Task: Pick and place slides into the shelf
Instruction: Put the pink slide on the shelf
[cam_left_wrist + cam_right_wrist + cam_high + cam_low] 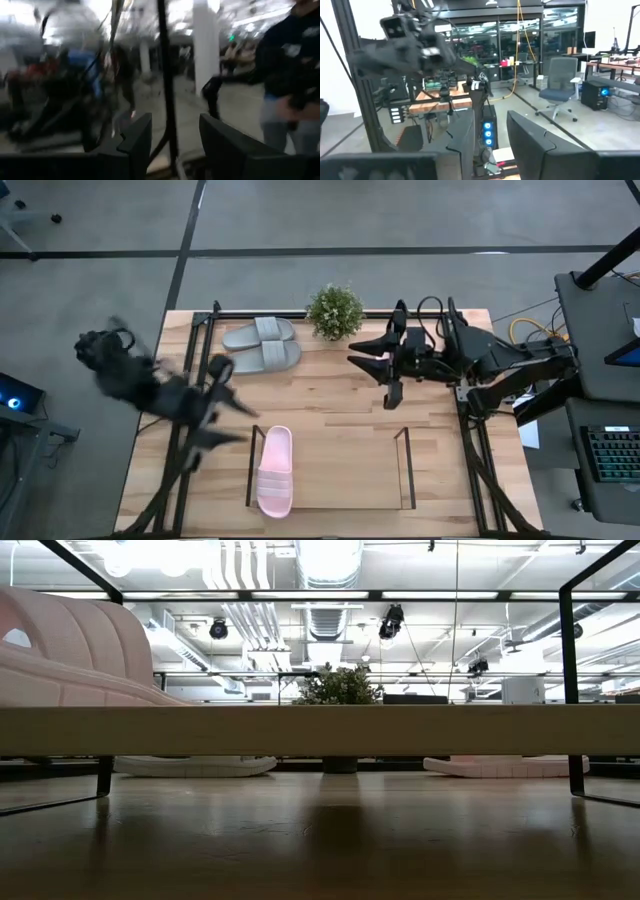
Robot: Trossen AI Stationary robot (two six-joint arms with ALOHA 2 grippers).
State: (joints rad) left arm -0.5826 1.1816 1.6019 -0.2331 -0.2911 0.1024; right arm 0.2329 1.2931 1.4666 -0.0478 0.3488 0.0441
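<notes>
One light pink slide (275,472) lies on its sole at the left end of the shelf (406,468); the low view shows it (70,650) on the shelf's wood base (400,730). The grey pair (262,345) lies side by side on the table at the far left. In the low view another pale slide (505,767) rests on the table at the far right. My left gripper (248,425) hangs open above the table, left of the shelf. My right gripper (355,352) is mostly closed, raised over the far middle, pointing toward the table's left. Nothing is between either gripper's fingers (135,145) (530,145).
A small potted plant (335,310) stands at the far edge, between the grey pair and my right gripper. The shelf's thin black uprights (250,470) rise at both its ends. A black metal frame (190,340) borders the table. A person (285,85) stands beyond the table.
</notes>
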